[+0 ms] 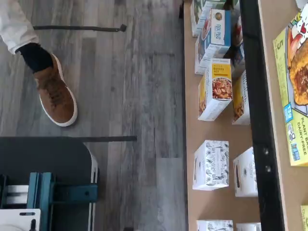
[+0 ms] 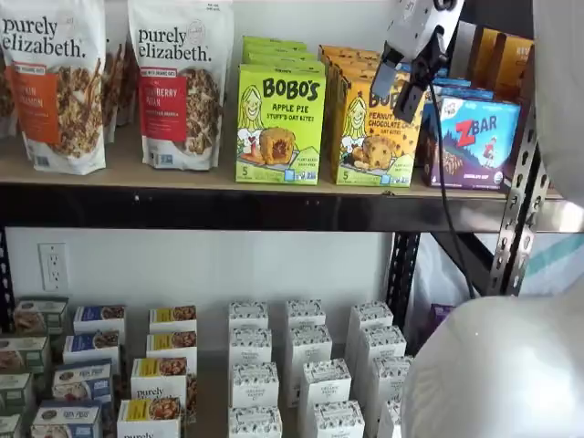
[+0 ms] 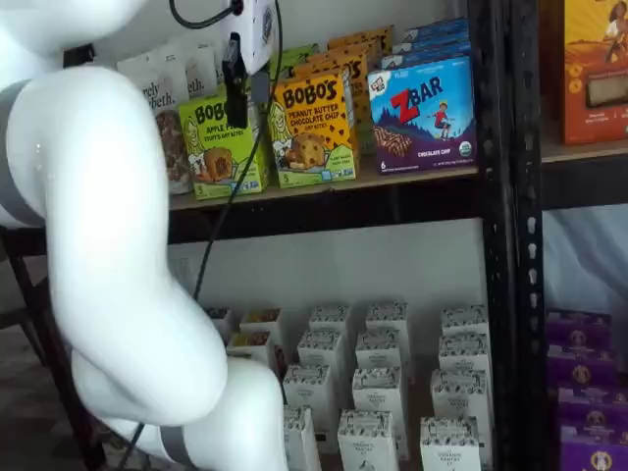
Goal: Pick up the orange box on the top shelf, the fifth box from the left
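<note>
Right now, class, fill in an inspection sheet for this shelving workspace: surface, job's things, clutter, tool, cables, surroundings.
Surface: top shelf, tan board with black front rail.
Job's things: orange box stands upright on it between the green Bobo's box and the ZBar box, untouched.
Clutter: granola bags on the same shelf; small white boxes on the lower shelf.
Tool: tool hangs in front of the orange box's upper part, fingers apart, holding nothing.
Cables: black cable drops from the tool.
Surroundings: wall socket; a person's brown shoe on the grey floor.
</note>
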`<action>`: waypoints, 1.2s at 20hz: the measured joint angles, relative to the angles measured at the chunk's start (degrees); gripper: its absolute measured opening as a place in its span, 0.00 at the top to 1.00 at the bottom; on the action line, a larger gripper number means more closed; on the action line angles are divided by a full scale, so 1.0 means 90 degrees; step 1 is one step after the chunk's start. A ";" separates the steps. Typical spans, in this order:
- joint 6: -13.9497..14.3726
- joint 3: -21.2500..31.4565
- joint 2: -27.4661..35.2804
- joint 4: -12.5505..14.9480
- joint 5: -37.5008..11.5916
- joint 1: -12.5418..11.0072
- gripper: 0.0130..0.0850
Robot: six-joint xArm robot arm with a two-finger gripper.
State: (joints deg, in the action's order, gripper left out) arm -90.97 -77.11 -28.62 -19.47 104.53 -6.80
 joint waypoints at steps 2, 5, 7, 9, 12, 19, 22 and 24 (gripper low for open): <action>-0.0025 0.0216 -0.0170 -0.0084 -0.0294 -0.0036 0.00; -0.0045 0.0300 -0.0223 -0.0113 -0.0401 -0.0054 0.00; -0.0053 0.0320 -0.0235 -0.0114 -0.0415 -0.0059 0.00; -0.0063 0.0337 -0.0243 -0.0112 -0.0429 -0.0065 0.00; -0.0068 0.0378 -0.0267 -0.0106 -0.0499 -0.0064 0.00; -0.0174 0.0223 -0.0173 0.0041 -0.0602 -0.0146 0.00; -0.0325 0.0157 -0.0125 0.0065 -0.0749 -0.0300 0.00; -0.0426 0.0206 -0.0155 0.0115 -0.1032 -0.0372 0.00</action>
State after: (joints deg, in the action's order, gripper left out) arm -94.81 -75.26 -30.02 -18.44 95.24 -10.16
